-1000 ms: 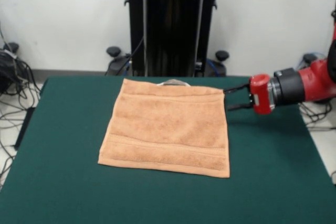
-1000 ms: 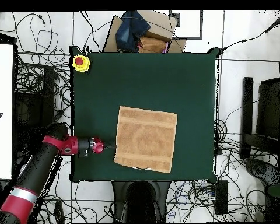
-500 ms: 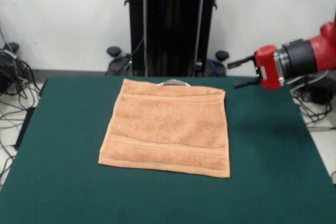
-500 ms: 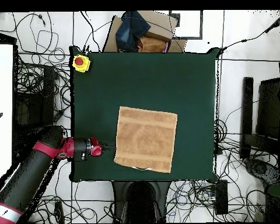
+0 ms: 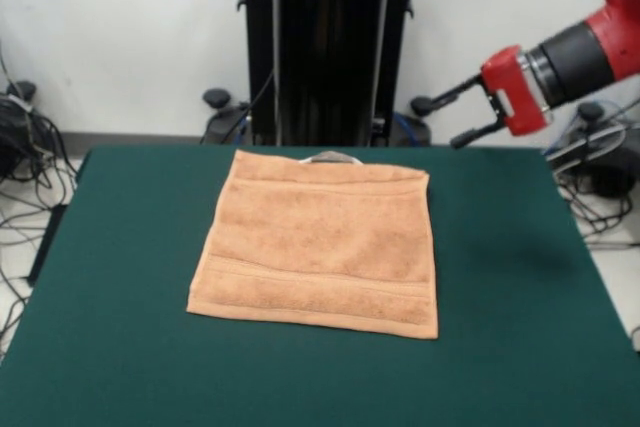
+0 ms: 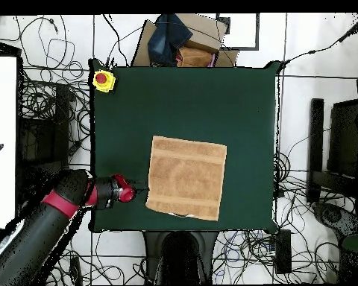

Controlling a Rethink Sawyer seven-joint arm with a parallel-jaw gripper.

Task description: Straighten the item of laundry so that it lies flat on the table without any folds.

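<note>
Claw (image 5: 455, 119) hangs spread and empty above the table's (image 5: 120, 347) far right corner, clear of the towel (image 5: 320, 247) lying flat mid-table, so any careless dip now could snag and rumple that edge.

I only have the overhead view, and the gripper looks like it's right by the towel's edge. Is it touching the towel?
Observer: No. In the front view the gripper hangs in the air above the table, off to one side of the towel, not touching it.
Operator: Are its fingers holding anything?
Observer: No, the fingers are spread apart and empty.
Operator: Any folds I can't make out from above?
Observer: None show. From the front the towel lies flat, with no raised corner or ridge.
</note>
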